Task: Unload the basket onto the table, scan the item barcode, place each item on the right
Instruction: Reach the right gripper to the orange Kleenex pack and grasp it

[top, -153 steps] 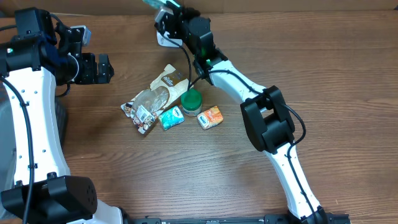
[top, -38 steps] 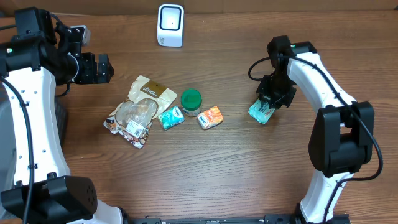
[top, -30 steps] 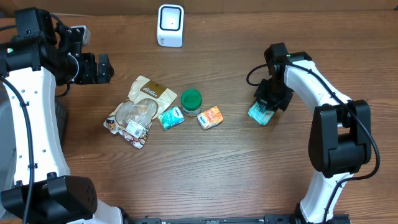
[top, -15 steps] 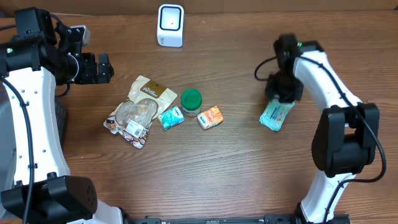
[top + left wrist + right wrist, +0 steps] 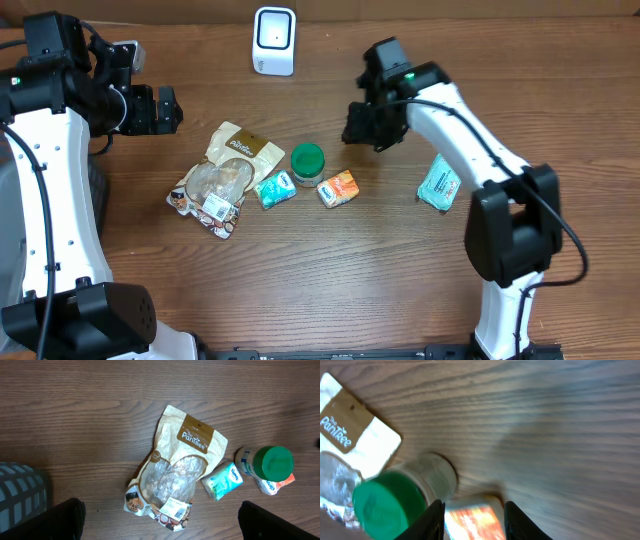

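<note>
Brown wood-grain table (image 5: 300, 280), everything sits on it. Containers first: a tan kraft pouch with a clear window (image 5: 225, 172) lies flat left of centre. It has "The PanTree" printed on it and pale lumpy contents behind the window (can't tell what they are). A white label sticker (image 5: 174, 507) sits near the pouch's lower end, print too small to read. A white plastic bottle with a green screw lid (image 5: 307, 161) stands just right of the pouch, looks upright, lid on, contents hidden. A small teal tissue packet (image 5: 275, 188) sits between pouch and bottle, right against the bottle; can't tell if they touch. A small orange packet (image 5: 339, 188) lies just right of the bottle. A larger flat teal soft pack (image 5: 439, 183) lies alone well to the right, nothing touching it. The white boxy barcode scanner (image 5: 273, 41) stands at the back edge, well apart from all the items. Right gripper (image 5: 362, 128) hovers just up-right of the bottle, jaws parted partway, nothing between them; its wrist view shows the bottle and orange packet on the table below. Left gripper (image 5: 165, 108) is at far left, jaws spread wide, empty. Hard to make out: the right wrist view is blurred, so the orange packet's print is unreadable. A grey gridded object (image 5: 20, 497) is cut off at the left edge of the left wrist view, can't identify it.
</note>
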`<state>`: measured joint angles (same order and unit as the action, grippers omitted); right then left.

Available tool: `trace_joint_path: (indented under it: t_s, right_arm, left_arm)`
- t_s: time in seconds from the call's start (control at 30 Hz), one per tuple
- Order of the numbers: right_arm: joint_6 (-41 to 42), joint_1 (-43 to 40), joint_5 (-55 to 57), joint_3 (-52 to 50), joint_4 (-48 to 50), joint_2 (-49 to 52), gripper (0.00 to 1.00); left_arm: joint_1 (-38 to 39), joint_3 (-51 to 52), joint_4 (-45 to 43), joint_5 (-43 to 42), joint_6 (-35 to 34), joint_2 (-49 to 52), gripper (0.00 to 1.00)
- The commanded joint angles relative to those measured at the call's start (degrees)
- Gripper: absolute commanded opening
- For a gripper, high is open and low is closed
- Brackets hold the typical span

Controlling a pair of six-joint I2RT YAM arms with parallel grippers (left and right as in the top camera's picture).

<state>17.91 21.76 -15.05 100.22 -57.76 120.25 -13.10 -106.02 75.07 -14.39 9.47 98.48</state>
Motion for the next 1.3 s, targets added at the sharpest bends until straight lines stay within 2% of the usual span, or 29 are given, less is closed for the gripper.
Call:
trace_joint_path:
  t_s: [0.0, 0.27, 0.43, 0.53, 0.67, 0.83, 0.97, 1.07, 1.2, 1.27]
  right_arm:
    - [4.9, 0.8, -0.3, -1.6, 2.9, 3.5, 0.36]
    - [6.2, 2.3, -1.2, -1.6, 1.5, 8.9, 0.34]
    - [5.8, 1.0, 0.2, -1.4, -8.1, 8.9, 0.32]
    - [0.3, -0.1, 0.4, -1.4, -15.7, 8.9, 0.25]
    - [-5.8, -0.2, 0.4, -1.4, -22.6, 8.6, 0.23]
    - [-6.8, -0.2, 0.3, -1.3, -21.8, 3.8, 0.23]
    - [-15.5, -0.2, -0.9, -1.1, -19.5, -4.3, 0.24]
    - [-20.4, -0.2, -0.9, -1.2, -18.4, -9.3, 0.32]
    - [-26.8, 0.4, -4.8, -4.7, -16.3, -9.0, 0.38]
    - [-27.5, 1.1, -4.9, -8.9, -12.5, -9.0, 0.47]
  left_arm:
    - [0.4, -1.0, -0.1, -0.4, 1.3, -0.7, 1.00]
    - [0.4, -1.0, -0.1, -0.4, 1.3, -0.7, 1.00]
    - [0.4, -1.0, -0.1, -0.4, 1.3, -0.7, 1.00]
    - [0.4, -1.0, -0.1, -0.4, 1.2, -0.7, 1.00]
    - [0.4, -1.0, -0.1, -0.4, 1.3, -0.7, 1.00]
    - [0.4, -1.0, -0.1, -0.4, 1.3, -0.7, 1.00]
    - [0.4, -1.0, -0.1, -0.4, 1.2, -0.7, 1.00]
    - [0.4, -1.0, -0.1, -0.4, 1.3, -0.7, 1.00]
    - [0.4, -1.0, -0.1, -0.4, 1.3, -0.7, 1.00]
    - [0.4, -1.0, -0.1, -0.4, 1.2, -0.7, 1.00]
